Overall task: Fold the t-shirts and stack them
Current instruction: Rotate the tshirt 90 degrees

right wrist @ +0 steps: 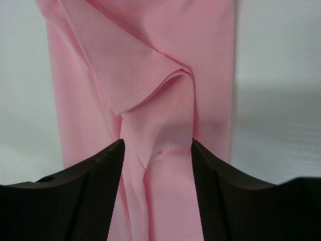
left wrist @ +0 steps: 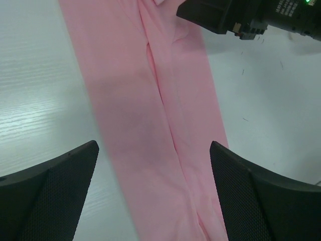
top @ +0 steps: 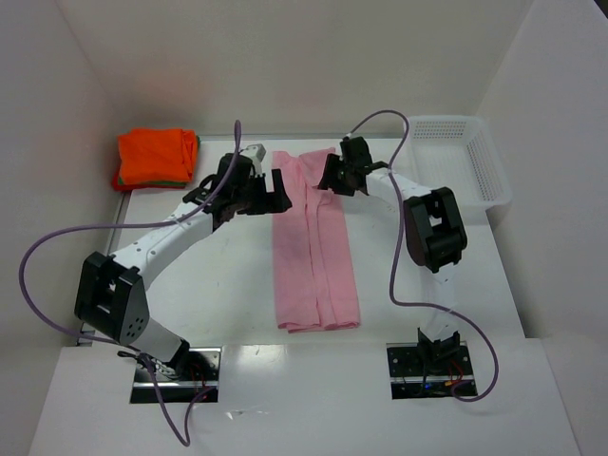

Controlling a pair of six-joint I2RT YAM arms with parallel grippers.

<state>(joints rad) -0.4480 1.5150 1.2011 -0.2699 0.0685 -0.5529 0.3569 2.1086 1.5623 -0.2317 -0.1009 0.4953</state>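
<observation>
A pale pink t-shirt [top: 313,247] lies folded into a long narrow strip down the middle of the table. My left gripper [top: 273,193] is open at the strip's left edge near its far end; in its wrist view the jaws [left wrist: 153,150] stand wide apart above the pink cloth [left wrist: 150,100]. My right gripper [top: 332,178] is over the strip's far end, with its jaws [right wrist: 158,145] partly open astride a raised fold of the cloth [right wrist: 150,75]. A folded bright orange t-shirt [top: 157,155] sits at the far left, on a green edge [top: 152,183].
A white mesh basket [top: 484,180] stands at the back right. White walls close in the left, back and right sides. The right gripper's body shows in the left wrist view [left wrist: 235,15], close to the left gripper.
</observation>
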